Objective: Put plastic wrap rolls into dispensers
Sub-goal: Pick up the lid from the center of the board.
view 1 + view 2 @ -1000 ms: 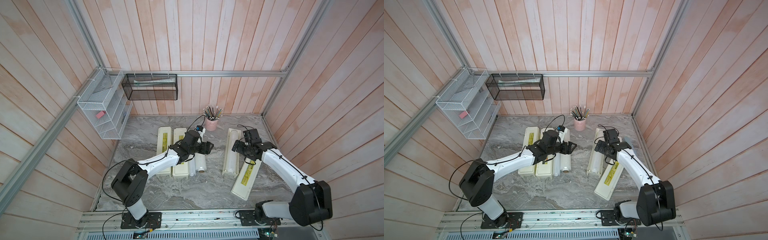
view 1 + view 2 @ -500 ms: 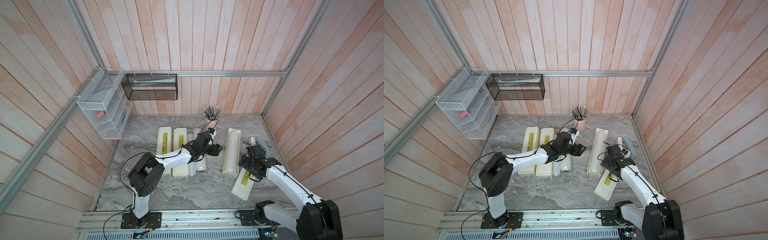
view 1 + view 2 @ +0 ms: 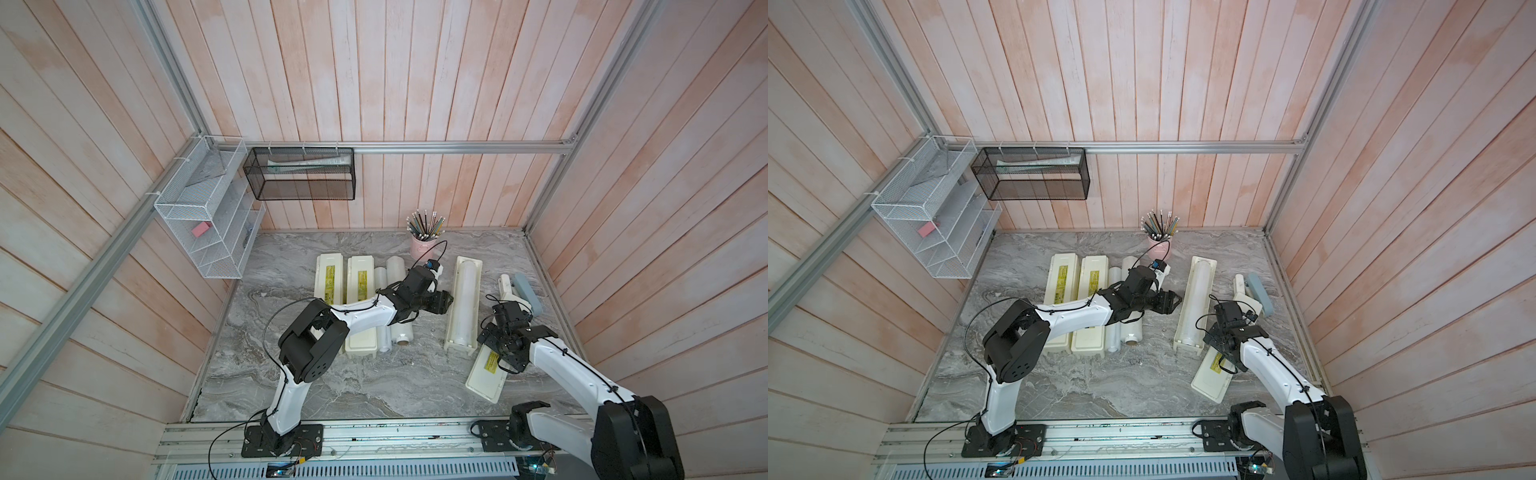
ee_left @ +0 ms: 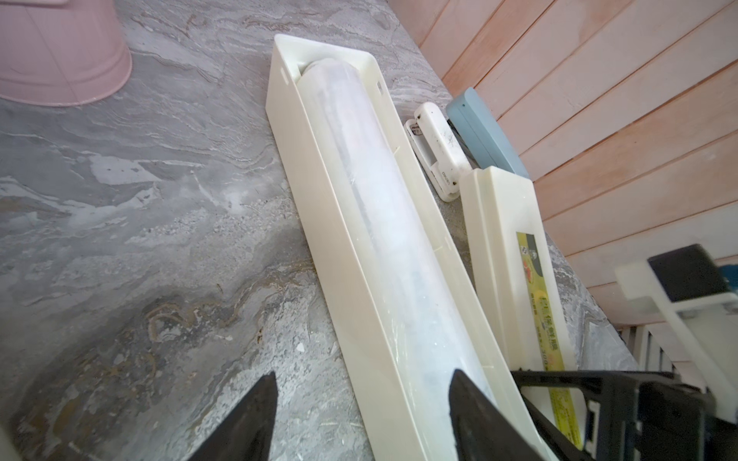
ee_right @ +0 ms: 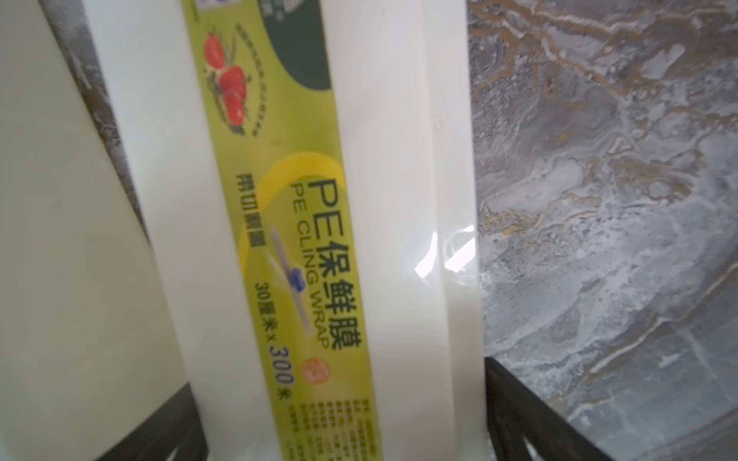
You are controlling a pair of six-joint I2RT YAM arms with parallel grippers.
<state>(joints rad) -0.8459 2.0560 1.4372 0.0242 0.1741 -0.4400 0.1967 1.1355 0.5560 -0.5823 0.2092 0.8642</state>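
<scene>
- Left gripper (image 3: pixel 444 300) has swung right, off the loose rolls, and now sits just beside the open dispenser (image 3: pixel 468 262). Right gripper (image 5: pixel 337 375) has pulled back to the near side, over the dispenser lid (image 3: pixel 484 380).
- Left fingers (image 4: pixel 255 419) are spread apart, with only tabletop and the dispenser's wall between them.
- One plastic wrap roll (image 3: pixel 466 299) lies inside that open dispenser; its core ends can't be made out.
- Right fingers (image 5: pixel 519 411) are wide apart, straddling the lid and its label. Contact with the lid's edges is unclear.
- Whether the lid still joins its dispenser is hidden under the right arm.
- A thin roll (image 3: pixel 380 276) and a thick roll (image 3: pixel 395 266) lie on the table, right of two closed dispensers (image 3: pixel 360 278); the left arm covers their middles.
- White stapler (image 4: pixel 435 151) and grey-blue stapler (image 4: pixel 479 127) sit far right, their near ends hidden behind the lid in the left wrist view.
</scene>
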